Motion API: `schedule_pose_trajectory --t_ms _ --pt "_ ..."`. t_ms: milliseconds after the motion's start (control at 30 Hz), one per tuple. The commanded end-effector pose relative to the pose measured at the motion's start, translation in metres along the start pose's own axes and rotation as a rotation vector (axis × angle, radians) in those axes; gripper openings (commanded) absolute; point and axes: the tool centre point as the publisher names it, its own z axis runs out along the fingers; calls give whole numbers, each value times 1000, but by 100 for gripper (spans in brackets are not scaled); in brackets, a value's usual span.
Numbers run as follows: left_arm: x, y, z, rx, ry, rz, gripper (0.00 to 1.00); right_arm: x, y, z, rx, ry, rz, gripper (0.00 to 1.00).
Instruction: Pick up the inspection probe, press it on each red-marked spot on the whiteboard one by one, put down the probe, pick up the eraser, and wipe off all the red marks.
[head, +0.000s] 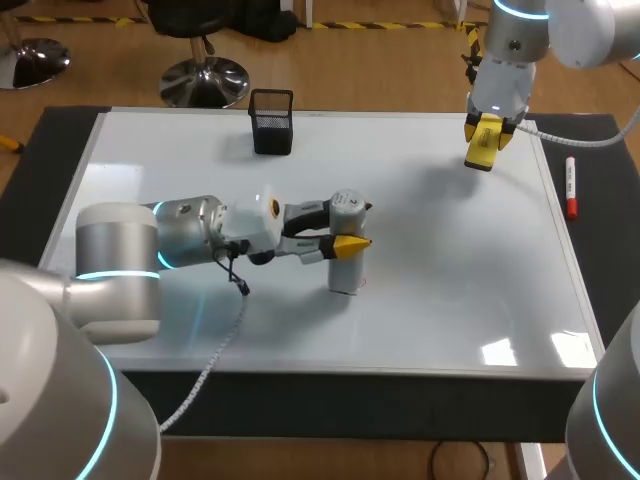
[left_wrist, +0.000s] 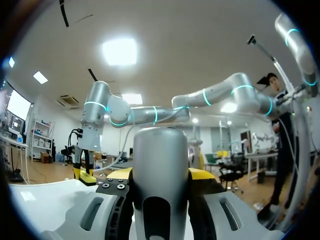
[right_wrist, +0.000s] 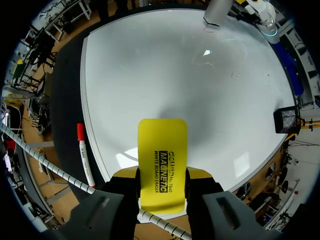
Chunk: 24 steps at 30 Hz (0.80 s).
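Left claw (head: 358, 225), centre of the head view, pinches the upright inspection probe (head: 345, 272) near its top, base in the air above the whiteboard (head: 450, 290); smooth, stiff metal by its look, probably slippery. Left wrist view: its barrel sits gripped from both sides. Right wrist view: right claw (right_wrist: 162, 185) clamps the eraser (right_wrist: 162, 150) by its flat sides above the whiteboard; it seems light and rigid.

Table (head: 40, 150): whiteboard (head: 450, 270), marker (head: 571, 187), seemingly mesh cup (head: 271, 122)

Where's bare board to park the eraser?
Free: right half of the whiteboard, between the probe and the marker beside its edge; also the strip between the mesh cup and the eraser. Crowded: mid-board, where the left gripper holds the probe upright.
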Motion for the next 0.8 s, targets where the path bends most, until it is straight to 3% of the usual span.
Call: schedule_pose_trajectory --t_ms 33,800 --pt "-10 9 7 3 0 5 0 0 -1 -1 -1 3 -2 0" --pt "-28 26 1 -37 -45 -15 0 0 -1 -1 -1 3 -2 0"
